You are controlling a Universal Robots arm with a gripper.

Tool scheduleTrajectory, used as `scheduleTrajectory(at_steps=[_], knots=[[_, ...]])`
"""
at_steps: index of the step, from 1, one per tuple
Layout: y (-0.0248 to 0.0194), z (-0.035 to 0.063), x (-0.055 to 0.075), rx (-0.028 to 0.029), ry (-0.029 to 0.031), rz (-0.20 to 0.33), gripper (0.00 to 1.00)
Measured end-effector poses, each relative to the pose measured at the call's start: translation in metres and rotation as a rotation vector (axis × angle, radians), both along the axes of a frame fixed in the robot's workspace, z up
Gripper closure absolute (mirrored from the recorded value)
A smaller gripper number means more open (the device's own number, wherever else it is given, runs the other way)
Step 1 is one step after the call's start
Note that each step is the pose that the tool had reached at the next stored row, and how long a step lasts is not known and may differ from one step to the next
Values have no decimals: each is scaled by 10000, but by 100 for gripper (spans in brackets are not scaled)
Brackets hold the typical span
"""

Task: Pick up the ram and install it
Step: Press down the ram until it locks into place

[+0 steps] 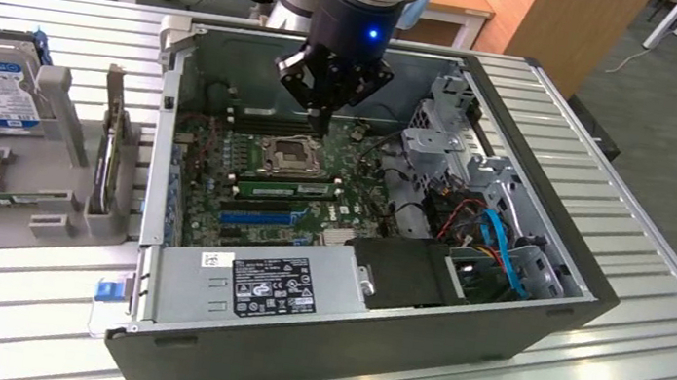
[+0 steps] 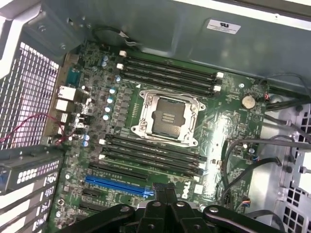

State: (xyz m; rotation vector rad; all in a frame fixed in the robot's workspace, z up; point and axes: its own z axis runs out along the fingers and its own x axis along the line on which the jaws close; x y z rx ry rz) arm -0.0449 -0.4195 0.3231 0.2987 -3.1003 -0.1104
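Currently gripper (image 1: 322, 114) shut, nothing between fingers — hangs inside open case (image 1: 541, 246) above motherboard (image 1: 294, 179), near CPU socket (image 2: 167, 116). Ram (image 1: 16, 199) lies well apart, toward exterior view's left, flat in grey holder (image 1: 60, 212) outside case — long axis roughly sideways.

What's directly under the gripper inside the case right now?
The motherboard: the CPU socket with memory slots on both sides. The shut gripper covers the board just beneath its fingertips.

"DELL" on the motherboard (image 2: 197, 190)
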Motion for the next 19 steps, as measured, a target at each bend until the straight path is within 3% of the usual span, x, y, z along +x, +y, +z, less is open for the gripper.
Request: scheduleTrajectory(at_steps=[5, 11, 19], knots=[[0, 0, 1, 1, 31, -550, 90], [0, 1, 0, -3, 173, -1000, 90], [0, 0, 1, -2, 184, -1099, 90]])
